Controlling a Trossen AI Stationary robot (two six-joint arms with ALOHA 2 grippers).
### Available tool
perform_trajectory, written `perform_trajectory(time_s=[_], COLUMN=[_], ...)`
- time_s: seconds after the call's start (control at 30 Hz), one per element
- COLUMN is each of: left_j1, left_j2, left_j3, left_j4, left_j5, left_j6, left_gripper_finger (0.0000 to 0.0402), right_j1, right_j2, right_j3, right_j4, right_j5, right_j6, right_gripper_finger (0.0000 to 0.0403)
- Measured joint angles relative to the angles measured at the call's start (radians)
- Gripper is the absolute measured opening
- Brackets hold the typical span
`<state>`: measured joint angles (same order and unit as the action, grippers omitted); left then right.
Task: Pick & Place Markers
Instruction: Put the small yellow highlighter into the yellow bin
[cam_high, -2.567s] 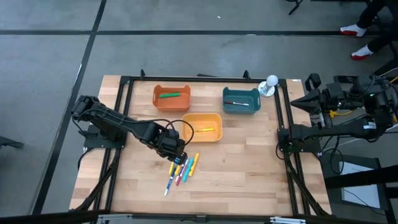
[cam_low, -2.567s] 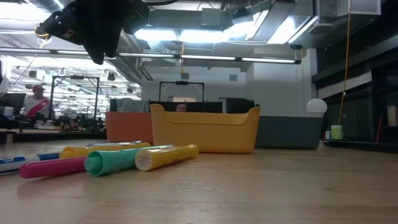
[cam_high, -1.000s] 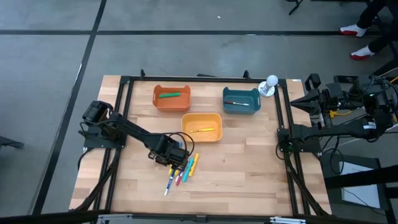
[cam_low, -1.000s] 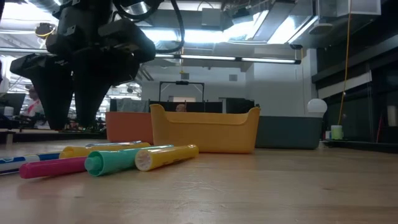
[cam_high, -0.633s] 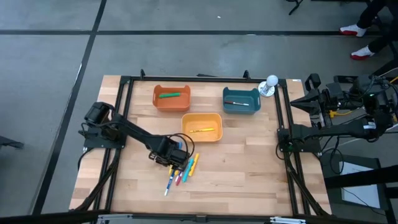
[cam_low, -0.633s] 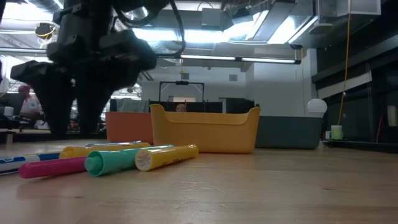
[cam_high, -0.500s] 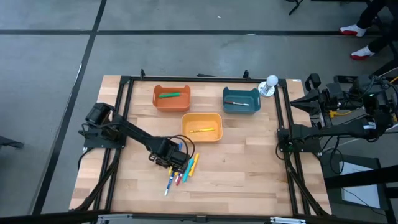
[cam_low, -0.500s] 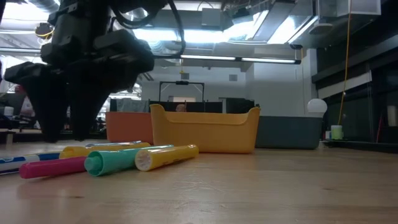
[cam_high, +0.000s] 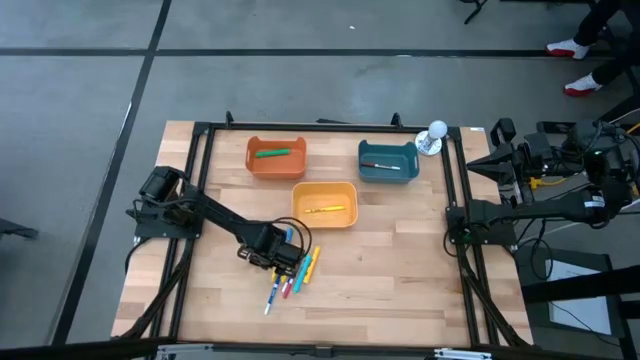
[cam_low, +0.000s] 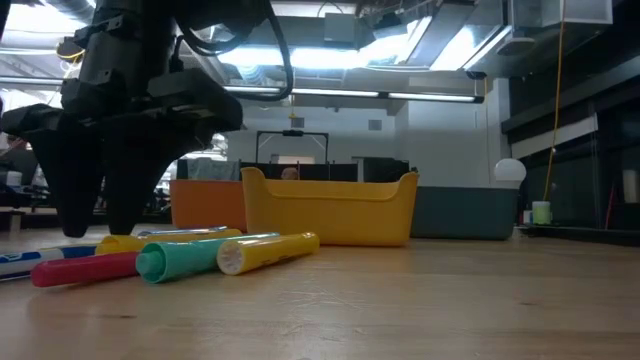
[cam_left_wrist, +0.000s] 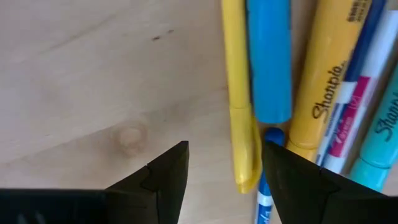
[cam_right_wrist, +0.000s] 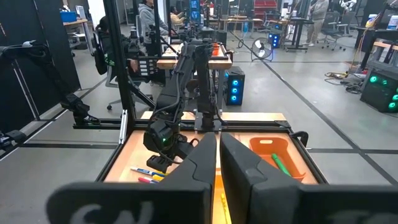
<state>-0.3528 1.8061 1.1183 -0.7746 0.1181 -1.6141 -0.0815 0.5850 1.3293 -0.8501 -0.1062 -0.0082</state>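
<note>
Several markers (cam_high: 292, 272) lie side by side on the wood, yellow, blue, pink and teal; the low view shows them as a pink marker (cam_low: 88, 268), a teal marker (cam_low: 200, 256) and a yellow marker (cam_low: 268, 250). My left gripper (cam_high: 279, 259) hangs low over the pile's far end, fingers pointing down and open. In its wrist view the left gripper (cam_left_wrist: 227, 169) has a finger on either side of the thin yellow marker (cam_left_wrist: 239, 118), with a blue marker (cam_left_wrist: 268, 62) beside it. My right gripper (cam_right_wrist: 217, 163) is shut and waits at the table's right edge.
Beyond the pile stand three bins: an orange bin (cam_high: 252, 160) holding a green marker, a yellow bin (cam_high: 299, 210) holding a yellow one, and a teal bin (cam_high: 366, 170) with a marker. A white ball on a stand (cam_high: 436, 131) sits at the far right corner.
My left gripper has come down toward the markers and drifted a little toward the near edge, opening wider. The markers have not moved.
</note>
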Motion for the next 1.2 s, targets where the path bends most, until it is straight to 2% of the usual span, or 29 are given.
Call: perform_trajectory(time_s=[0.23,0.87,1.03,1.2], left_j1=[0.001,0.002,0.002,0.002], left_j2=[0.002,0.043,0.043,0.043], left_j3=[0.0,0.0,0.0,0.0], left_j4=[0.001,0.04,0.034,0.034], left_j5=[-0.029,-0.021,-0.019,-0.012], left_j6=[0.0,-0.033,-0.041,-0.041], left_gripper_finger=[0.0196,0.019,0.0163,0.0104], right_j1=[0.0,0.0,0.0,0.0], right_j2=[0.0,0.0,0.0,0.0], right_j3=[0.0,0.0,0.0,0.0], right_j4=[0.0,0.0,0.0,0.0], right_j5=[0.0,0.0,0.0,0.0], right_j6=[0.0,0.0,0.0,0.0], right_gripper_finger=[0.0023,0.0023,0.0023,0.0023])
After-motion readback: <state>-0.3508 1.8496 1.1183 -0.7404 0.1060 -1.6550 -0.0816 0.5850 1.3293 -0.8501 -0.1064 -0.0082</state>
